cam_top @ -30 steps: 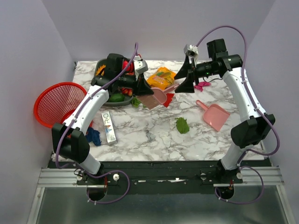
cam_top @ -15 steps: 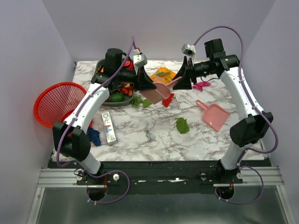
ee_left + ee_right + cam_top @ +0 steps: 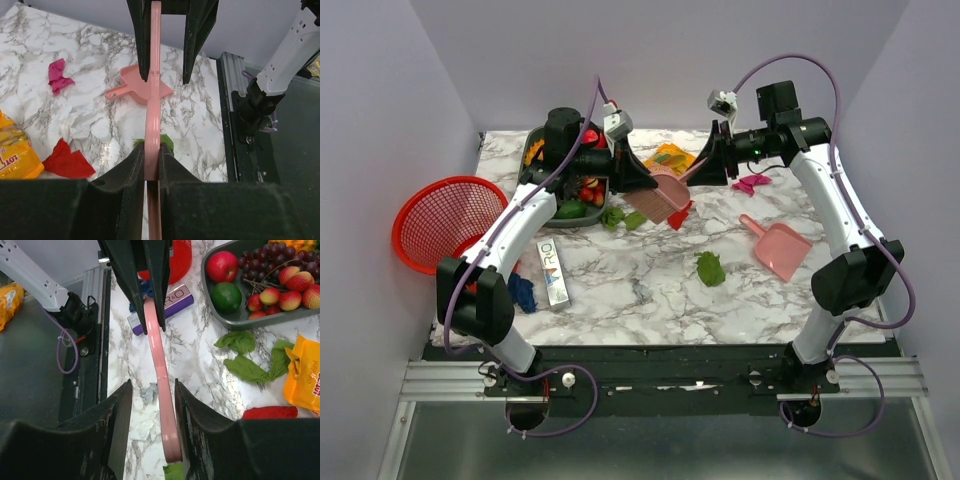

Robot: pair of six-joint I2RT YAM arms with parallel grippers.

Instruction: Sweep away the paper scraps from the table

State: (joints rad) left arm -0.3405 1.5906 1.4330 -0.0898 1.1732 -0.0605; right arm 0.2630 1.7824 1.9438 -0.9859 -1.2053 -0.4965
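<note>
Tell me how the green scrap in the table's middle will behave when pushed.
Probably very light: the green scrap is small, crumpled paper. It should slide easily on the smooth table, though its loose folds may catch and make it tumble.

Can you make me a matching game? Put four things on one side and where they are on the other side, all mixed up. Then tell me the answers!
Things:
1. pink dustpan
2. lime
3. red basket
4. pink brush

Places:
A. in the dark fruit tray
B. at the left edge of the table
C. clamped in the left gripper
D. lying flat on the table's right side

Pairs: 1-D, 2-A, 3-B, 4-C.
</note>
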